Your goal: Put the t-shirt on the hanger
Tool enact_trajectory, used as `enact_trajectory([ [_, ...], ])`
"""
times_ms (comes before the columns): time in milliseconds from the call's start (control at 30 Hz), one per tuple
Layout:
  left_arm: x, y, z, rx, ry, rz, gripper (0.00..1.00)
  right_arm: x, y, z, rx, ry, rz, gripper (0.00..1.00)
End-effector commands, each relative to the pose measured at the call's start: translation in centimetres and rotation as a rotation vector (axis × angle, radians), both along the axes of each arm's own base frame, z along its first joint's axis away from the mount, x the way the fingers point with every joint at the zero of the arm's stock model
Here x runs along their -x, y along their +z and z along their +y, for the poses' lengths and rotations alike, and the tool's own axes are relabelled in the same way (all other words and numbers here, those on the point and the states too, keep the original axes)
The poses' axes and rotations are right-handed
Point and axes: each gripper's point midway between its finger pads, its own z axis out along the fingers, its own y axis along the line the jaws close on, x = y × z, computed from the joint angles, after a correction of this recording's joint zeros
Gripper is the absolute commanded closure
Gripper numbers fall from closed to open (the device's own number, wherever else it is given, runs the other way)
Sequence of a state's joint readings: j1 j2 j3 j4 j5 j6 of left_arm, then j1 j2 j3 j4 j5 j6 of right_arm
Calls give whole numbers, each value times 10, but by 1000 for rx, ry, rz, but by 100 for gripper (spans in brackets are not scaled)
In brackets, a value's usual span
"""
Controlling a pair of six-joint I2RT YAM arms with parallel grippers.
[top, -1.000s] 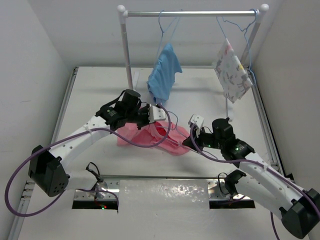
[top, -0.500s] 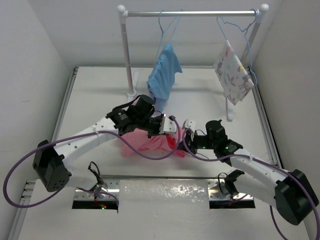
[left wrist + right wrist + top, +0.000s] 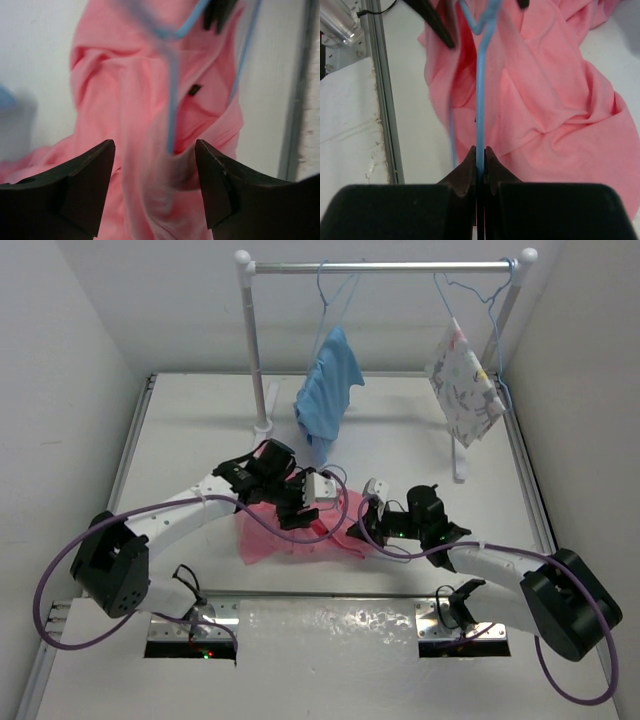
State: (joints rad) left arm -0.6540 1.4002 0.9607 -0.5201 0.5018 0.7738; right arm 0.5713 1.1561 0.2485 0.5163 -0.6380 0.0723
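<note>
The salmon-pink t-shirt (image 3: 285, 538) lies crumpled on the white table between both arms. My right gripper (image 3: 480, 150) is shut on a straight run of the thin light-blue wire hanger (image 3: 481, 95), which reaches out over the t-shirt (image 3: 545, 90). In the top view the right gripper (image 3: 360, 528) sits at the shirt's right edge. My left gripper (image 3: 155, 145) is open just above the t-shirt (image 3: 130, 100), a fold of cloth and the hanger wire (image 3: 172, 90) between its dark fingers, neither of them gripped. From above, the left gripper (image 3: 298, 516) points down onto the shirt's middle.
A clothes rack stands at the back, its rail (image 3: 380, 267) carrying a light-blue shirt (image 3: 325, 390) and a white patterned cloth (image 3: 462, 385) on their own hangers. The rack's left post (image 3: 255, 350) stands behind the left arm. A metal strip (image 3: 382, 100) runs along the near table edge.
My left gripper has gone from shut to open and dropped towards the shirt. The right arm has slid left with the hanger, and the shirt lies more bunched.
</note>
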Motion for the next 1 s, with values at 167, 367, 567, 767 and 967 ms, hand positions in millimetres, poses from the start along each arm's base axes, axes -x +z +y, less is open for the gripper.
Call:
enact_trajectory([
  [167,1,76,5,173,-35,-142,17,-3,7,5,-13,30,-39,100],
  [367,-4,82,16,125,-30,-186,17,-3,4,6,-4,29,-11,100],
  [567,-15,7,37,3,35,-188,18,-7,7,9,1,34,-12,100],
  [767,-36,-7,18,57,83,-177,21,-12,7,16,0,51,7,100],
  [967,-53,-33,21,12,184,-149,55,-13,8,18,-3,64,-2,100],
])
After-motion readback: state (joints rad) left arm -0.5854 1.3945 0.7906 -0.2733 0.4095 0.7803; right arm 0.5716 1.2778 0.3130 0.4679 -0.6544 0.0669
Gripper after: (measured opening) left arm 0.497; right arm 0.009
